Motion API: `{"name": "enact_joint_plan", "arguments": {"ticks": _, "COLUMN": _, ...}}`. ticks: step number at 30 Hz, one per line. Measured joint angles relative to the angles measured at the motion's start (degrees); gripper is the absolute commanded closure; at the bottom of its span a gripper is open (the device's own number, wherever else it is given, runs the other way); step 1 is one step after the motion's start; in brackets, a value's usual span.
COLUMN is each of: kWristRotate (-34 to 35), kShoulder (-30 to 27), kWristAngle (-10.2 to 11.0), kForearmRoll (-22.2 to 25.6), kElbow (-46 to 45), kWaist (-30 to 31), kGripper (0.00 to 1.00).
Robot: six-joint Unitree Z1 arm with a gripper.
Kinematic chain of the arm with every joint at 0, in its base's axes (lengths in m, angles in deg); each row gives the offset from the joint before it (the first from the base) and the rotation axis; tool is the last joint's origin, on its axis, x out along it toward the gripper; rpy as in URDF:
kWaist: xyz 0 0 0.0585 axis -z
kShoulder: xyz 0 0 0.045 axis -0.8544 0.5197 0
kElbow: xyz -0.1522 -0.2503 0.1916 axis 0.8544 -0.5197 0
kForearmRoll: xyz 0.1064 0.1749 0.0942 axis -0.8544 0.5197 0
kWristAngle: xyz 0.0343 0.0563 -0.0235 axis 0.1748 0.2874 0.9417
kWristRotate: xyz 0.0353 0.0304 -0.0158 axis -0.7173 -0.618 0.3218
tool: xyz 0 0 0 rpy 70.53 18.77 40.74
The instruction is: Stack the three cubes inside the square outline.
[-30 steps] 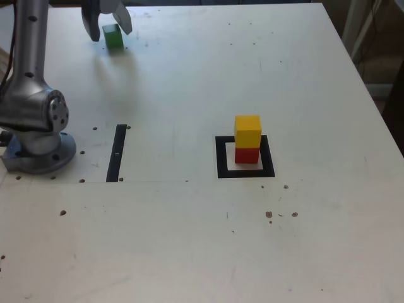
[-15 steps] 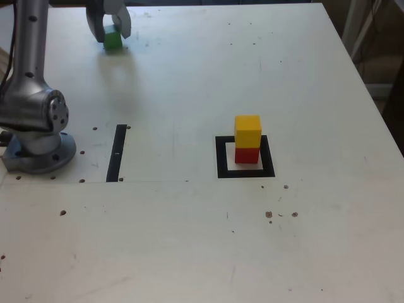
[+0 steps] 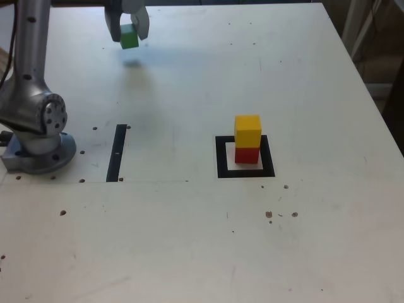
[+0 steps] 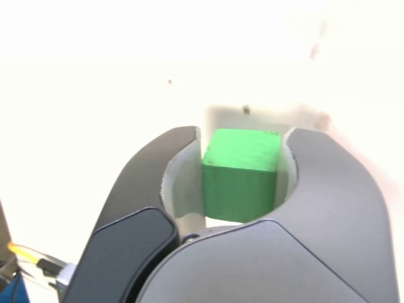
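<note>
My gripper (image 3: 128, 30) is shut on the green cube (image 3: 129, 38) and holds it above the table at the upper left of the exterior view. In the wrist view the green cube (image 4: 241, 174) sits squeezed between both grey fingers (image 4: 328, 189), with its shadow on the table beneath. The yellow cube (image 3: 247, 130) rests on the red cube (image 3: 247, 154), and that pair stands inside the black square outline (image 3: 220, 159) near the table's middle.
The arm's grey base (image 3: 36, 129) stands at the exterior view's left edge. A thin black strip (image 3: 117, 153) lies beside it. The white table (image 3: 202, 240) carries small dark specks, and its right edge runs diagonally down the exterior view's right.
The jaws closed on the green cube, then lifted it off the table and carried it a little toward the exterior view's right. The yellow-on-red stack has not moved.
</note>
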Motion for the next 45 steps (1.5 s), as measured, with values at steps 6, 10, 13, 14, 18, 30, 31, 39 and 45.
{"name": "enact_joint_plan", "arguments": {"ticks": 6, "kWristRotate": 2.7, "kShoulder": -7.0, "kWristAngle": -1.6, "kForearmRoll": -0.3, "kElbow": -5.4, "kWaist": 5.0, "kGripper": 0.89}}
{"name": "enact_joint_plan", "arguments": {"ticks": 10, "kWristRotate": 4.4, "kShoulder": -11.5, "kWristAngle": -1.6, "kForearmRoll": 0.9, "kElbow": -6.8, "kWaist": 8.3, "kGripper": 0.89}}
{"name": "enact_joint_plan", "arguments": {"ticks": 13, "kWristRotate": 5.4, "kShoulder": -14.7, "kWristAngle": -1.7, "kForearmRoll": 2.2, "kElbow": -7.9, "kWaist": 10.8, "kGripper": 0.89}}
{"name": "enact_joint_plan", "arguments": {"ticks": 14, "kWristRotate": 5.6, "kShoulder": -15.6, "kWristAngle": -1.8, "kForearmRoll": 2.5, "kElbow": -8.6, "kWaist": 11.4, "kGripper": 0.89}}
{"name": "enact_joint_plan", "arguments": {"ticks": 18, "kWristRotate": 7.0, "kShoulder": -18.5, "kWristAngle": -2.2, "kForearmRoll": 2.8, "kElbow": -11.7, "kWaist": 14.6, "kGripper": 0.89}}
{"name": "enact_joint_plan", "arguments": {"ticks": 30, "kWristRotate": 23.2, "kShoulder": -26.6, "kWristAngle": -2.6, "kForearmRoll": 8.1, "kElbow": -16.4, "kWaist": 38.6, "kGripper": 0.89}}
{"name": "enact_joint_plan", "arguments": {"ticks": 31, "kWristRotate": 25.1, "kShoulder": -26.6, "kWristAngle": -2.9, "kForearmRoll": 8.7, "kElbow": -16.4, "kWaist": 40.5, "kGripper": 0.89}}
{"name": "enact_joint_plan", "arguments": {"ticks": 39, "kWristRotate": 30.1, "kShoulder": -26.2, "kWristAngle": -4.4, "kForearmRoll": 9.2, "kElbow": -14.2, "kWaist": 48.7, "kGripper": 0.89}}
{"name": "enact_joint_plan", "arguments": {"ticks": 45, "kWristRotate": 33.7, "kShoulder": -23.9, "kWristAngle": -5.6, "kForearmRoll": 12.2, "kElbow": -8.7, "kWaist": 54.1, "kGripper": 0.89}}
